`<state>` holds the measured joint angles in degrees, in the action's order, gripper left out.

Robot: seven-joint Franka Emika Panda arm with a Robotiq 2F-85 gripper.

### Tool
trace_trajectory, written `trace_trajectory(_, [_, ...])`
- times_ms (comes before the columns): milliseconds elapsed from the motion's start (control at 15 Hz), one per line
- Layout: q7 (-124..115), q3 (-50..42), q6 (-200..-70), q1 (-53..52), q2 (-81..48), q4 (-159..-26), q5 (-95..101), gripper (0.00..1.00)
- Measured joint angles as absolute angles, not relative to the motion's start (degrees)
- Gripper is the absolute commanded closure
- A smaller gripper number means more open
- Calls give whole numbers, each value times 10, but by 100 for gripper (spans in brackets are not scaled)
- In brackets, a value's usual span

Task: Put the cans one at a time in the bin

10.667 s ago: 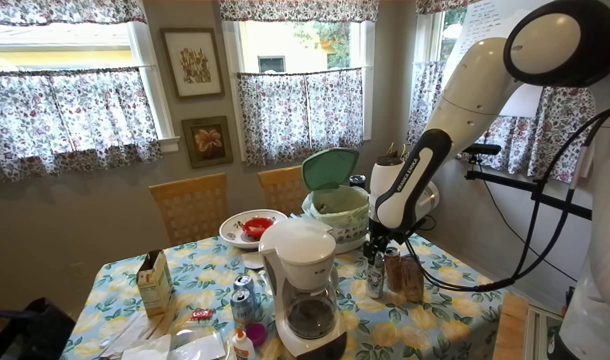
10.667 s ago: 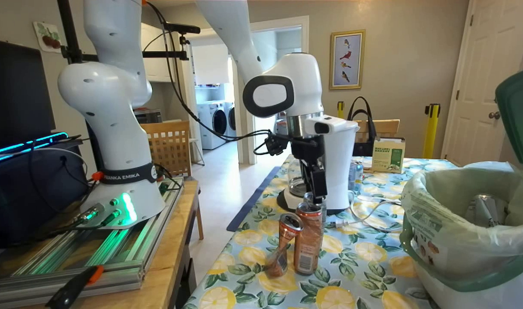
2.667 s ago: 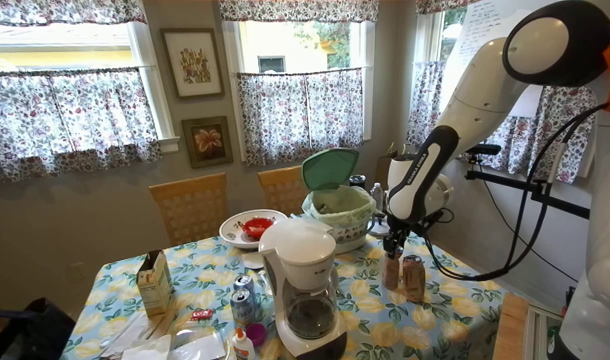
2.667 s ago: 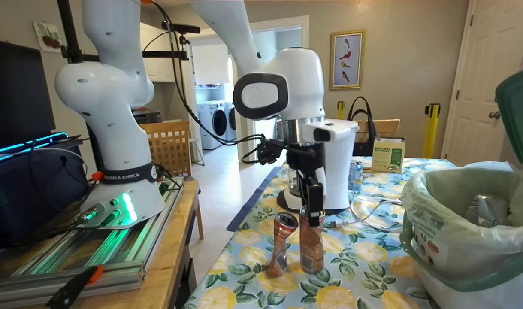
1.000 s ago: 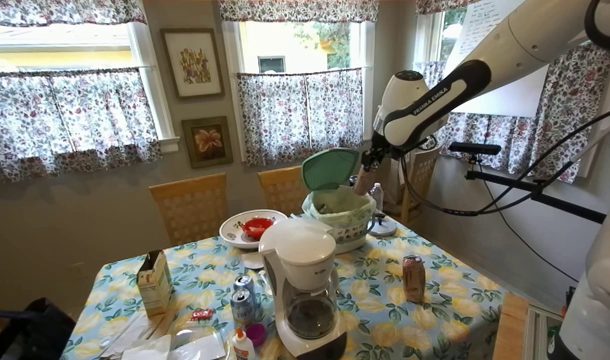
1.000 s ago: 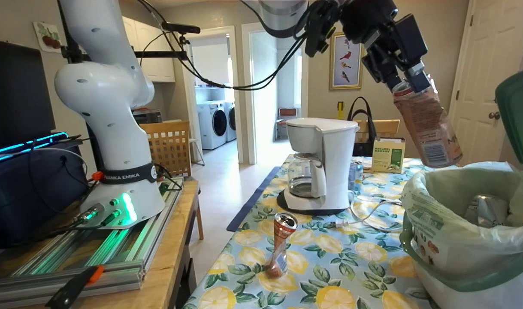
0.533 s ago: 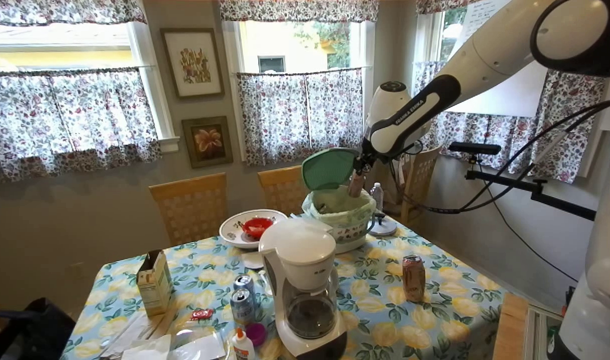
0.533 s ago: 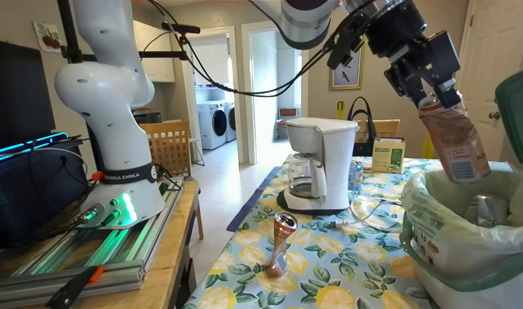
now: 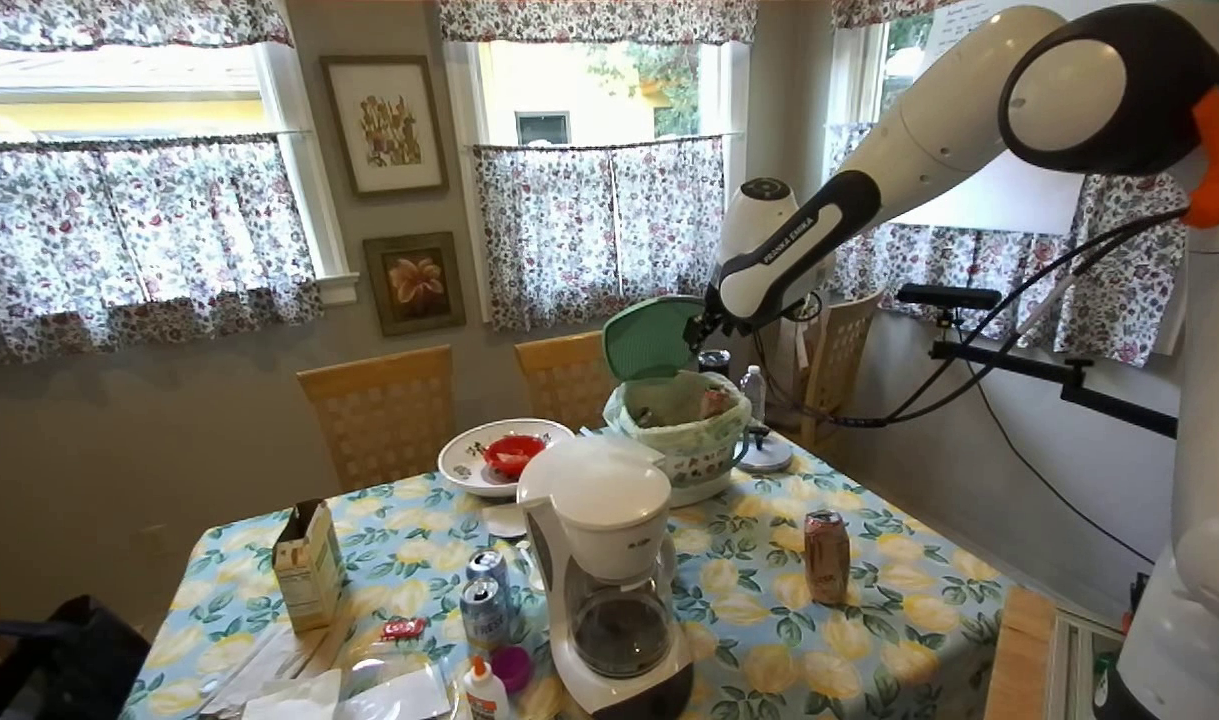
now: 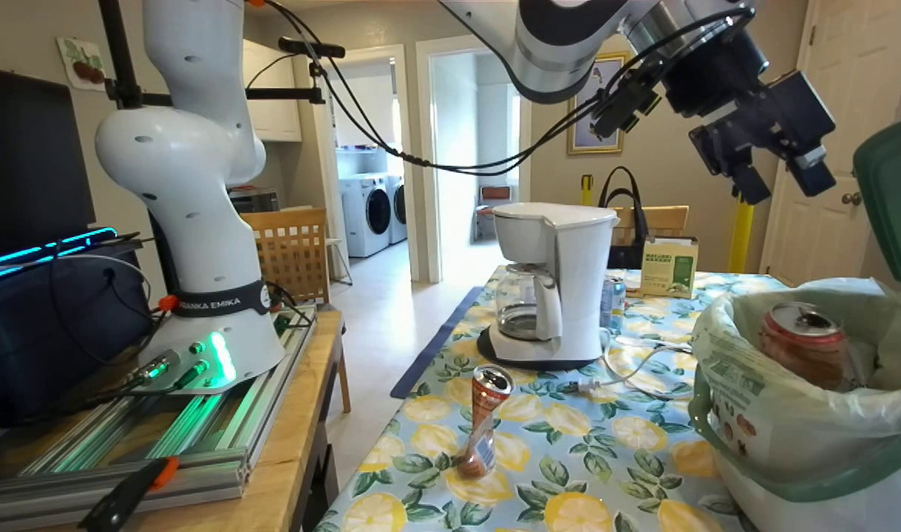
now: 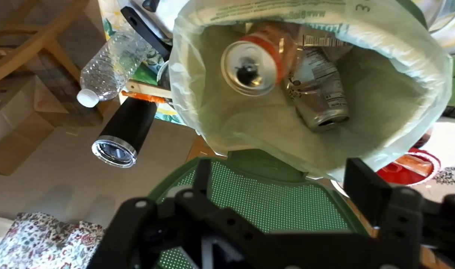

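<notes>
The lemon-patterned counter [image 9: 754, 655] spreads beneath the bent white arm [image 9: 919, 160]. On it stands the bin [image 9: 704, 488], its green lid [image 9: 654, 342] swung up and open, with the white coffee maker [image 9: 609, 500] near it. The plate [image 9: 466, 462] sits near both. The claw [image 10: 784, 182] hangs higher than the bin's rim, its fingers [image 11: 365, 190] wide apart and clear of the cans. The tan carton [image 9: 309, 568] stands well apart from the bin.

Of the cans, an orange can [image 11: 279, 48] sits inside the bin, opened top facing up, just beside a silver can [image 11: 318, 87]; whether they touch, I cannot tell. A dented can [image 10: 485, 425] stands on the counter, well apart from the bin. Two blue cans [image 9: 483, 615] stand beside the coffee maker, near the upright glue bottle [image 9: 484, 690]. The red packet [image 9: 404, 629] lies between them and the carton.
</notes>
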<state>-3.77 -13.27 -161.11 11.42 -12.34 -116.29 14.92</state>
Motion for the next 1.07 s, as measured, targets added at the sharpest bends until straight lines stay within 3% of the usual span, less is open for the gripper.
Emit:
trace_trajectory(200, [-90,-133,-1571,96,-105,-1167,149,0])
trace_trajectory(800, [-41,-94,-1187,78,25,-1231,96,0])
trace_trajectory(1067, [-27,-98,-1142,83,37,-1286,92,0])
